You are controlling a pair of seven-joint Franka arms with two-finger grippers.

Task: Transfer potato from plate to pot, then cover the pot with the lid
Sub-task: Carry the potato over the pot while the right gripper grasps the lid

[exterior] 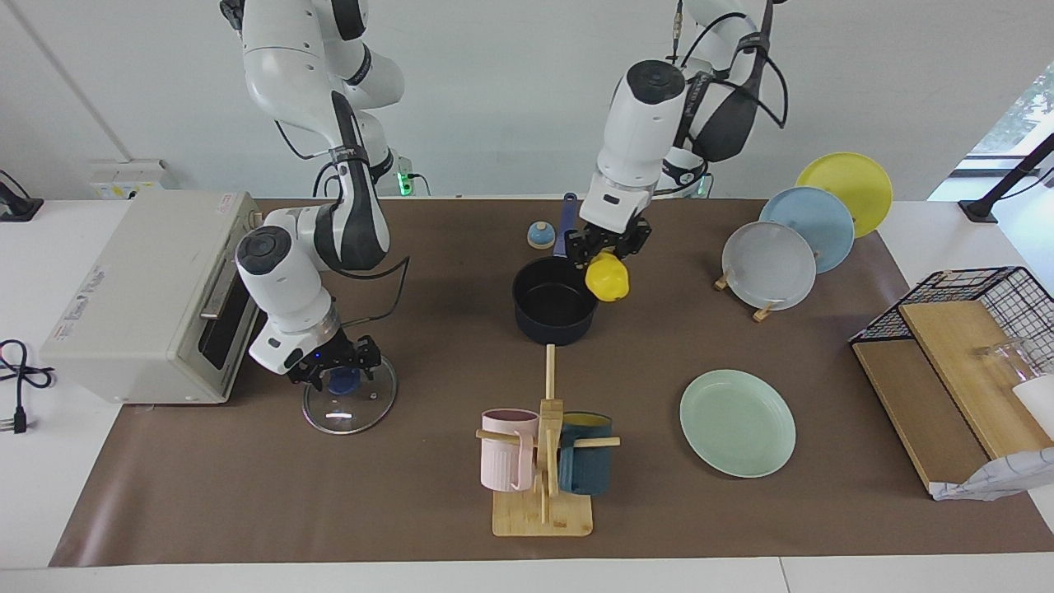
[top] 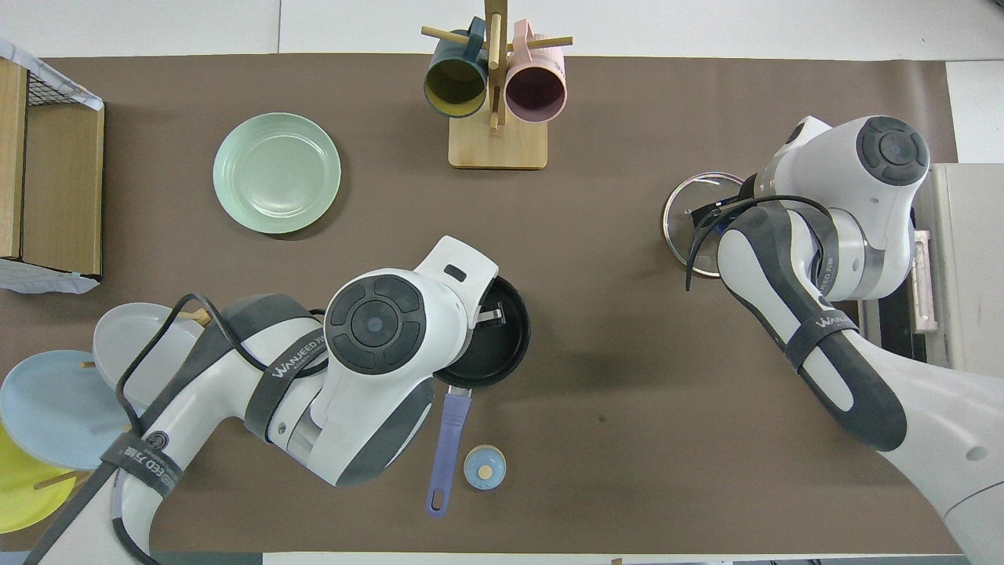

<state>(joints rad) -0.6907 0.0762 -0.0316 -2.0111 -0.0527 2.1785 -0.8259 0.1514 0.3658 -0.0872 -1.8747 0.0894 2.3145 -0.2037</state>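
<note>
Left hand [exterior: 607, 249] clamps the potato [exterior: 608, 277] by its upper end; the potato hangs below the fingers, over the rim of the pot [exterior: 556, 301] on the side toward the left arm's end of the bench, not yet inside. In the overhead view the arm hides the potato.

The plate [exterior: 737, 422] lies bare on the bench, well apart from the pot.

Right hand [exterior: 333, 360] sits low at the blue knob of the lid [exterior: 349, 397], which lies flat beside the toaster oven [exterior: 144, 292]; whether its fingers have closed on the knob cannot be told.

Handling, as judged: the potato looks light, smooth and lumpy, so it could slip; a grip across its narrow waist suits. The lid is glass, fragile, best taken by the knob and lowered level.
</note>
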